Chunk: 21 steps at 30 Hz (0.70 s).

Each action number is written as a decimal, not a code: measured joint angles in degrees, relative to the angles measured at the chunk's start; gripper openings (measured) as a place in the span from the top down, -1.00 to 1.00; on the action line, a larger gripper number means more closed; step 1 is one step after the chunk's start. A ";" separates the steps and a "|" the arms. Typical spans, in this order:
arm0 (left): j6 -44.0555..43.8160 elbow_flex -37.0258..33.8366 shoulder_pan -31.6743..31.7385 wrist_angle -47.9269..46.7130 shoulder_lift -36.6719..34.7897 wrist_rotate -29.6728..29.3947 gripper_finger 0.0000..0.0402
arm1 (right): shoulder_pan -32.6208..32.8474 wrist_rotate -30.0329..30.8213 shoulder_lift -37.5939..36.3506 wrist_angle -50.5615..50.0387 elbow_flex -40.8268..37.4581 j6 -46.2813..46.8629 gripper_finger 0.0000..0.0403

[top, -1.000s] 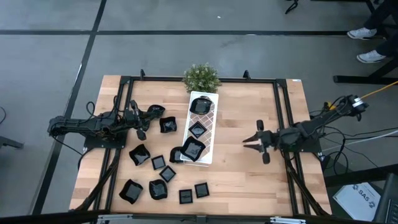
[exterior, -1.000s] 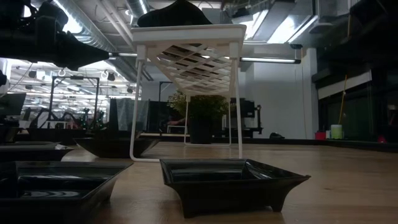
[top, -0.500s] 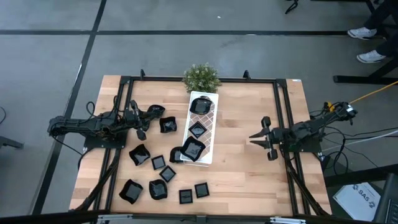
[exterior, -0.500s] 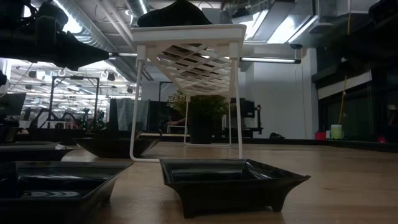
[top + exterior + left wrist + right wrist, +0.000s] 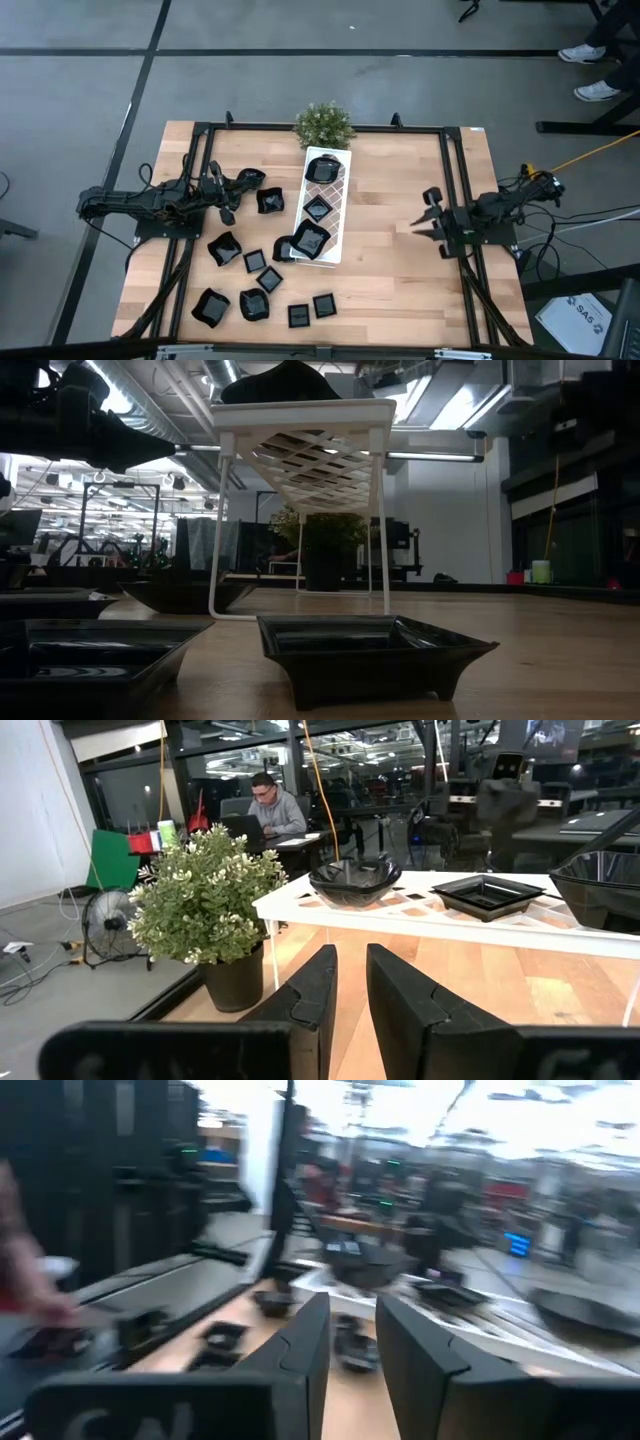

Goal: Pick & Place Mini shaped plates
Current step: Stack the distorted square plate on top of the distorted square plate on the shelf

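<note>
Seen from above, a wooden tabletop carries a long white tray set on thin legs near its middle, with a small potted plant at the tray's far end. 3 black mini plates ride on the tray: one at the plant end, one in the middle and a larger one at the near end. A 4th plate sits partly under the tray's near corner.

The other plates are scattered over the left half of the tabletop: one just beside the tray, one close to the left arm, and a loose cluster toward the front edge that includes and.

The left gripper is raised above the left side of the tabletop, near the plates beside the tray; its wrist view shows the 2 dark fingers with only a narrow gap between them and nothing in it. The right gripper hangs over bare wood at the right side, well apart from every plate, its fingers likewise slightly parted and holding nothing.

In the room beyond the table, a person sits at a desk.
</note>
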 joint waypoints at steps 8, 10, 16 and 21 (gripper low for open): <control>0.00 0.00 0.00 -0.01 0.00 -0.01 0.74 | -2.72 -3.12 0.02 -6.11 -0.02 -1.41 0.58; 0.00 0.00 0.00 0.00 0.00 0.00 0.74 | -3.71 -3.08 0.02 -6.26 -0.02 -2.08 0.58; 0.00 0.00 0.00 0.00 0.00 -0.01 0.73 | -9.01 -3.60 0.02 -6.08 -0.02 -3.84 0.58; 0.00 0.00 0.00 0.00 0.00 -0.01 0.74 | -14.22 -7.60 0.02 -6.85 -0.02 -3.17 0.58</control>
